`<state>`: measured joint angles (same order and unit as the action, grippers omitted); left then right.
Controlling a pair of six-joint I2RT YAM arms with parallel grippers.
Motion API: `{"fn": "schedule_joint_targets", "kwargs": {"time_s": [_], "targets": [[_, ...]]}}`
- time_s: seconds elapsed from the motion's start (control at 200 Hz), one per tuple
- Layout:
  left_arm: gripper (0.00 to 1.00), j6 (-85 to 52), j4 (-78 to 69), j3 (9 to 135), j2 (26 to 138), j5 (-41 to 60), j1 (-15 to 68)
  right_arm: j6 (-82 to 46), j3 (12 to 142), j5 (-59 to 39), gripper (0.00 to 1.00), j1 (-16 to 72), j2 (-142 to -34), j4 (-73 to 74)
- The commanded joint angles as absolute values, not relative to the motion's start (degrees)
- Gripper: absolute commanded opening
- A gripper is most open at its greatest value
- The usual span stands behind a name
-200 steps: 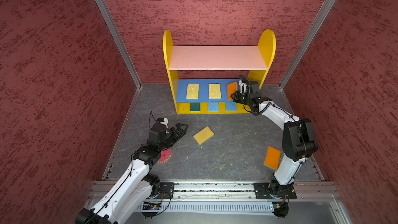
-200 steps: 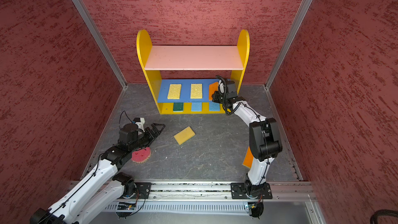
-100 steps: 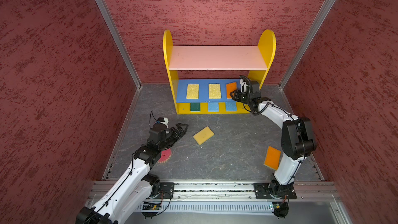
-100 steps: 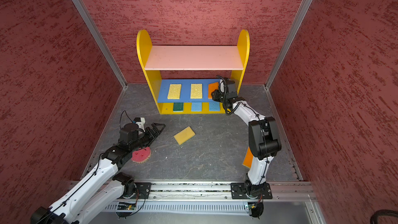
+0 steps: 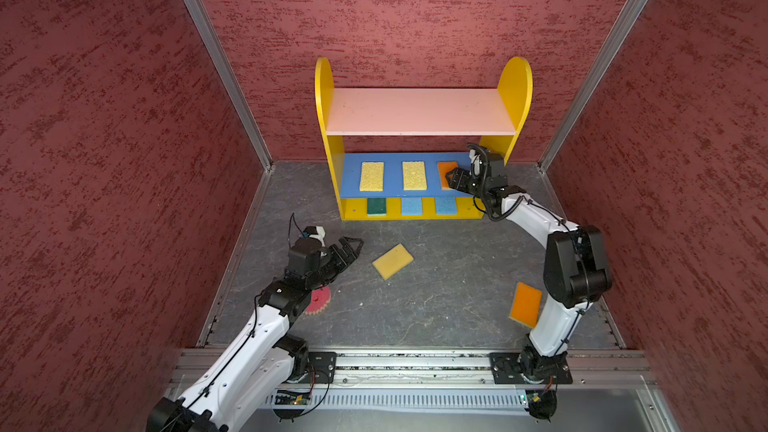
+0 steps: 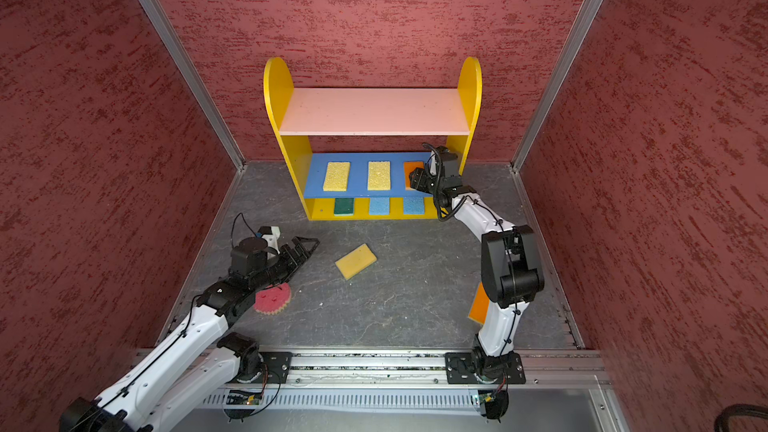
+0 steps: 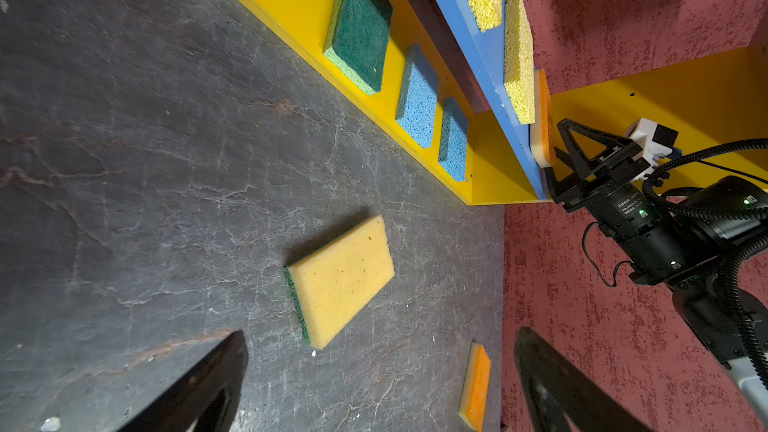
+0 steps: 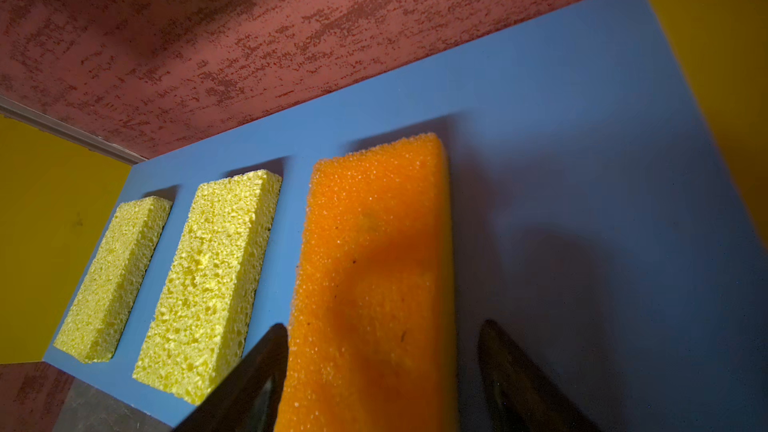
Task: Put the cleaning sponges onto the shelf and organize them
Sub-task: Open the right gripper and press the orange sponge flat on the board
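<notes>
- Yellow-sided shelf (image 5: 515, 89): stock sorted by colour, in rows.
- Left gripper (image 5: 351, 248): jaws wide, empty, aimed at yellow floor sponge (image 5: 392, 260), likely the next pick.
- Right gripper (image 5: 453, 178): jaws parted astride orange sponge (image 8: 374, 243), not pinching; sponge lies flat on blue board (image 8: 540, 118) beside pale yellow pair (image 5: 414, 175).
- Pink scalloped sponge (image 5: 320, 299), second orange sponge (image 5: 525, 304): awaiting shelving.

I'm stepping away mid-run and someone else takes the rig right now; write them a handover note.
Left gripper: open, empty, over the floor.
Right gripper: open, astride the orange sponge lying on the blue middle board.
Done: two pale yellow sponges beside it; green sponge, two blue sponges on the yellow base.
To do: yellow-faced sponge, second orange sponge, round pink-red sponge, all on the floor.
</notes>
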<state>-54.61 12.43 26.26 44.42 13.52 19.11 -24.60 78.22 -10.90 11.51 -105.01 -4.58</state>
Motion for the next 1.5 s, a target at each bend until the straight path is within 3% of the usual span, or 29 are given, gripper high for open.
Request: {"fn": "schedule_joint_targets", "kwargs": {"time_s": [0.0, 0.2, 0.346, 0.812, 1.197, 1.343, 1.493], "targets": [[1.0, -54.8, 10.7, 27.1, 44.4, 14.1, 18.7, -24.9, 77.6, -7.6, 0.75, 11.0, -104.7, -10.1], [1.0, -55.0, 10.1, 27.3, 45.0, 14.1, 18.7, -24.5, 76.9, -7.8, 0.74, 11.0, -103.2, -10.0], [1.0, -55.1, 9.8, 27.7, 45.8, 14.7, 18.7, -24.3, 76.9, -8.8, 0.62, 11.0, -103.8, -10.0], [1.0, -55.6, 9.7, 27.7, 45.0, 15.1, 18.8, -26.3, 73.3, -9.4, 0.45, 11.1, -101.9, -9.6], [1.0, -55.9, 9.6, 27.5, 44.6, 15.5, 18.9, -26.5, 72.0, -9.5, 0.42, 11.1, -100.5, -9.7], [1.0, -55.9, 9.9, 27.5, 44.3, 15.2, 18.9, -26.7, 72.3, -9.8, 0.5, 11.1, -100.7, -9.6], [1.0, -55.9, 9.8, 27.4, 44.5, 15.2, 18.8, -27.0, 73.4, -9.9, 0.48, 11.1, -101.5, -9.6]]}}
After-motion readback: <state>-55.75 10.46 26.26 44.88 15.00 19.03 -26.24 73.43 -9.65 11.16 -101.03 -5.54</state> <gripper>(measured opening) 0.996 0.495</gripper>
